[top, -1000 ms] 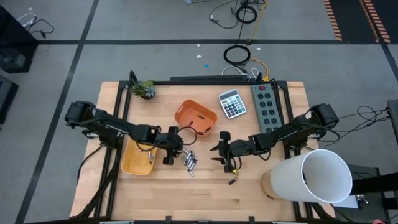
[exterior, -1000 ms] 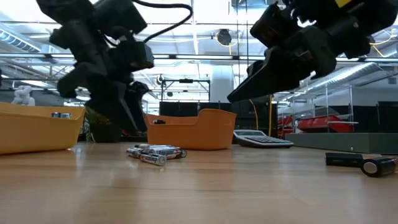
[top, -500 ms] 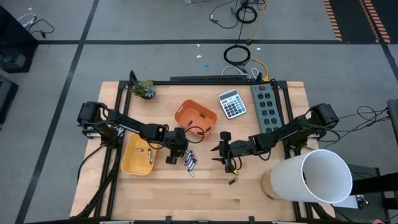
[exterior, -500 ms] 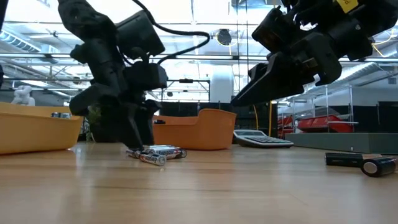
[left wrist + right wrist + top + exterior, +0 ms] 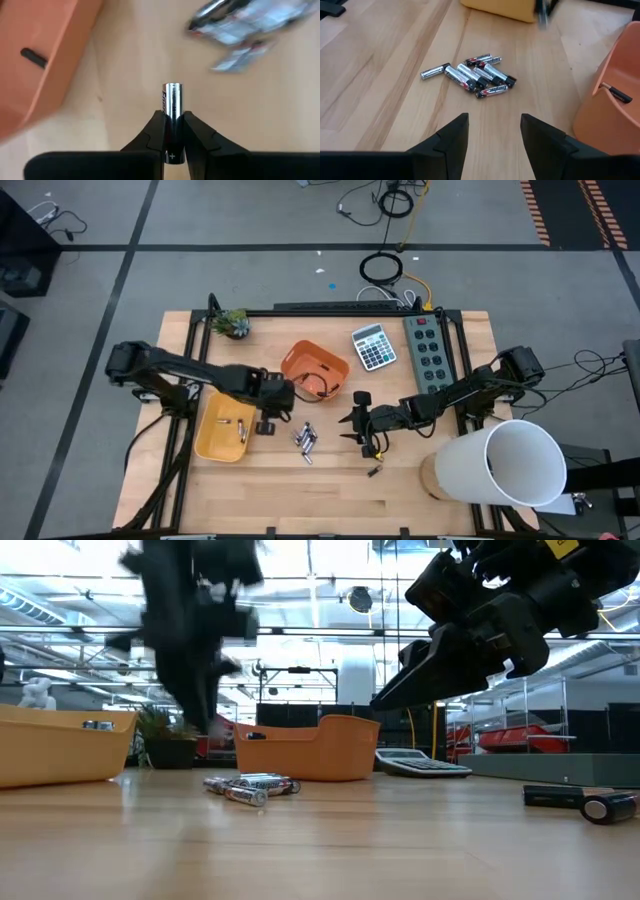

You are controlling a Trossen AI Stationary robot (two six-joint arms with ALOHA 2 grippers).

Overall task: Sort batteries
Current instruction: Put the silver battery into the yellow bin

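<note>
The left gripper (image 5: 172,137) is closed on a silvery battery (image 5: 172,107), pinched lengthwise between the fingers with its far end sticking out. Half a second ago this gripper was down at the pile; it has since been lifted and drawn back toward the yellow tray (image 5: 222,430), and in the high view it (image 5: 264,424) now hangs between tray and pile. One battery has thus been picked out, and by judgement the next step is its release into a tray (which one is meant for this kind cannot be told).

Nearest the table's front edge, two stray dark batteries lie close together, well apart from the rest. Just beyond them, the right gripper (image 5: 492,132) is held above the table with its fingers spread and nothing between them; it has not moved over the last second. The pile (image 5: 471,76) of unsorted batteries lies on the wood between the two grippers, several of them touching. A few batteries (image 5: 241,430) already lie in the yellow tray. Farther back, the orange bin (image 5: 313,368) holds dark batteries (image 5: 619,93). Behind that lies the calculator (image 5: 373,346).
</note>
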